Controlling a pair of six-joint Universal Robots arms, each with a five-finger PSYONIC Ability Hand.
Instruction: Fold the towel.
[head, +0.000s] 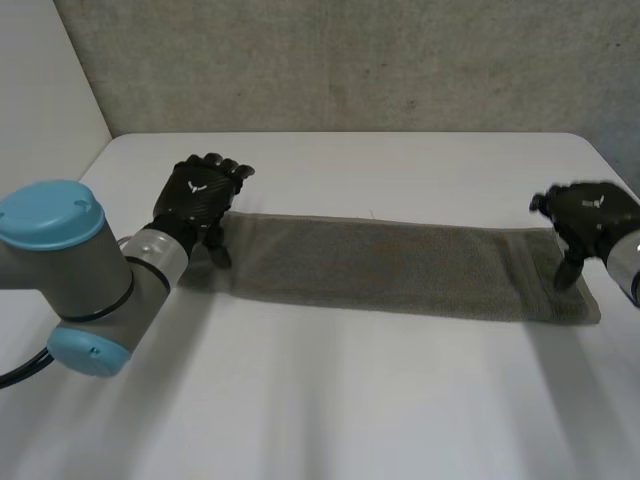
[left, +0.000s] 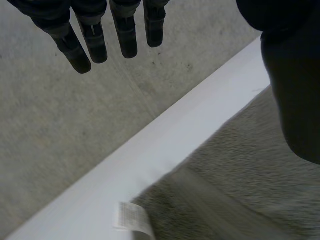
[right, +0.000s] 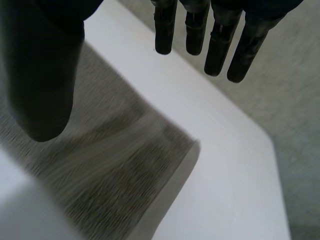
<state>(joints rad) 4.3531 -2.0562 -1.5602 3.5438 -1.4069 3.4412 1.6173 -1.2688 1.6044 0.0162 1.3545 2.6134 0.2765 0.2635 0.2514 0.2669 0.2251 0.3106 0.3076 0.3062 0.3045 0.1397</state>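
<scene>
Head cam's behind and between the arms, looking down over the white table (head: 350, 400) toward the wall (head: 350, 60). Wrist cams look past the left hand (left: 95, 40) and right hand (right: 192, 30), each close above an opposite end of the grey towel (head: 400, 265), which all three views share.

— What stands behind?
— A rough grey wall (head: 350, 60), speckled, running across the back; a plain white panel (head: 45, 80) at the left.
— And below?
— A white table (head: 350, 400) with rounded far corners, evenly lit.

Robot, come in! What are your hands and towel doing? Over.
Left hand open, over the towel at its left end. Right hand open, over its right end. Towel flat, in a long narrow strip.
</scene>
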